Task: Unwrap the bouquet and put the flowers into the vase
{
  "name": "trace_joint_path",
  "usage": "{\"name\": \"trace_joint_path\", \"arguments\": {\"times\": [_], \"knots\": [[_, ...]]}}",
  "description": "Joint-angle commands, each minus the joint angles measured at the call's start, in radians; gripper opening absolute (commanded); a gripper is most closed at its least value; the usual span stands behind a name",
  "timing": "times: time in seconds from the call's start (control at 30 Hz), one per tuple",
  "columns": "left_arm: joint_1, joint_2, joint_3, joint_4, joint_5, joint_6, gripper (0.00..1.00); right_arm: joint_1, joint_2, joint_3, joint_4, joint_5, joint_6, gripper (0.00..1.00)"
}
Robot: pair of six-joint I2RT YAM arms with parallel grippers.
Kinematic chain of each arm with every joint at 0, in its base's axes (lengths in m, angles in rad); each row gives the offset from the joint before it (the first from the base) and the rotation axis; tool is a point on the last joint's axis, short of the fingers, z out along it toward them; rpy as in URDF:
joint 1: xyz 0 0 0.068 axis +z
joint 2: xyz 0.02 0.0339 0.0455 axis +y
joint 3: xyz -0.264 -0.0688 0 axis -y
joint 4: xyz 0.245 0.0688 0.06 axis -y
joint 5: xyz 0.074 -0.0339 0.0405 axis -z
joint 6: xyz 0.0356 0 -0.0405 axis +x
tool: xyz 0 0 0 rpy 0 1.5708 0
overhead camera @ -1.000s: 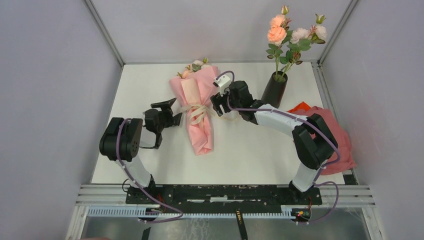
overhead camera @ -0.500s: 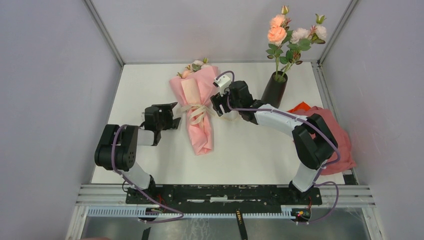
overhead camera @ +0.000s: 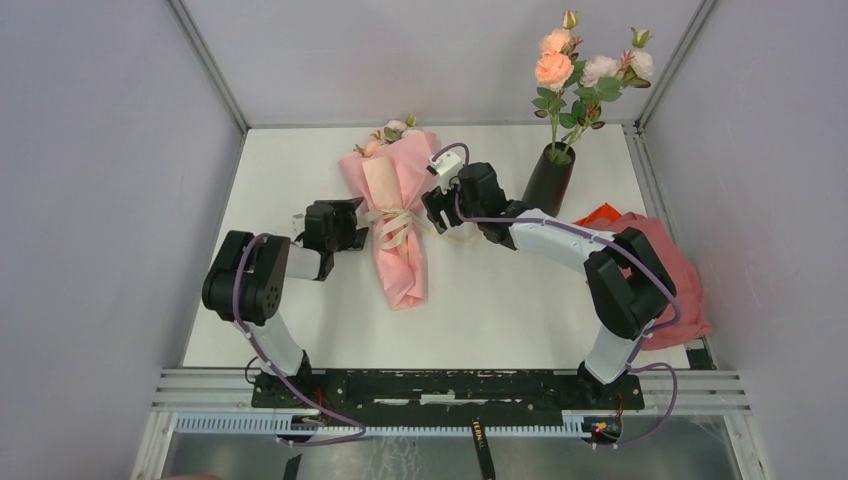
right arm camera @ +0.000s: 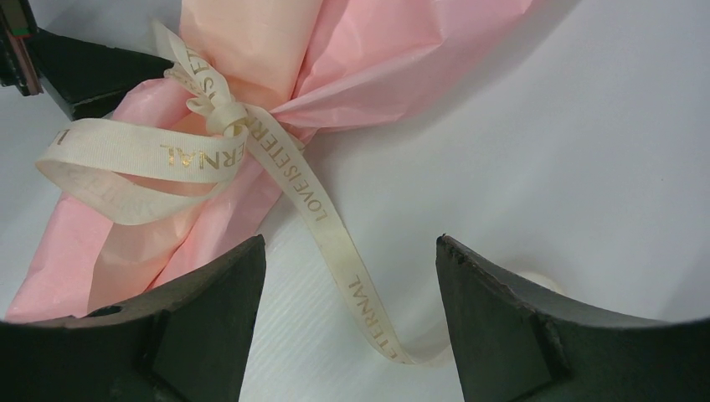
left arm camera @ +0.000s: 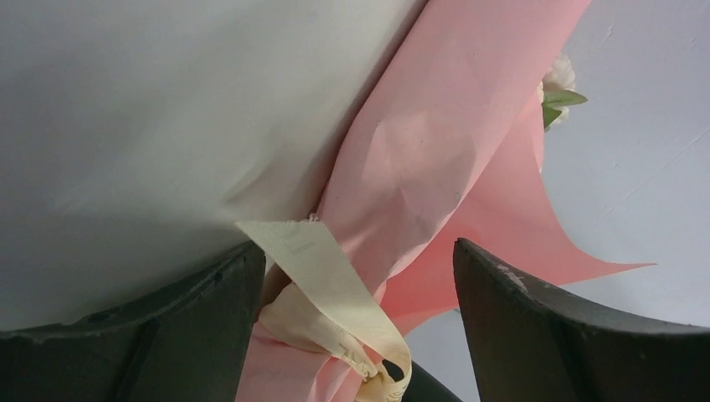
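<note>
The bouquet [overhead camera: 398,235] lies on the white table, a light pink paper cone tied with a cream ribbon bow [overhead camera: 390,222], small roses [overhead camera: 395,130] at its far end. My left gripper [overhead camera: 352,225] is open at the bouquet's left side; in the left wrist view the gripper [left arm camera: 356,244] has a ribbon tail [left arm camera: 322,276] and pink paper [left arm camera: 419,159] between its fingers. My right gripper [overhead camera: 433,212] is open at the bouquet's right; in its wrist view the gripper [right arm camera: 349,241] straddles a ribbon tail [right arm camera: 335,243] lying flat on the table. The black vase [overhead camera: 549,180] holds several flowers [overhead camera: 575,68].
A darker pink-red cloth [overhead camera: 665,270] with an orange piece [overhead camera: 600,213] lies at the right edge, behind the right arm. Grey walls enclose the table [overhead camera: 500,300] on three sides. The left gripper's fingers [right arm camera: 84,75] show beyond the bow knot [right arm camera: 222,113].
The left gripper has moved right and slightly back, up to the bouquet's ribbon. The right arm and the bouquet have stayed still.
</note>
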Motion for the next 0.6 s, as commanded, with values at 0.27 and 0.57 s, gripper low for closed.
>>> {"name": "trace_joint_path", "arguments": {"times": [0.27, 0.57], "knots": [[-0.019, 0.062, -0.021, 0.081, -0.11, -0.014, 0.73, -0.005, -0.052, -0.017, 0.026, 0.02, -0.012, 0.8], [-0.017, 0.037, -0.017, 0.097, -0.115, 0.026, 0.31, -0.006, -0.054, -0.02, 0.027, 0.009, -0.007, 0.8]]}}
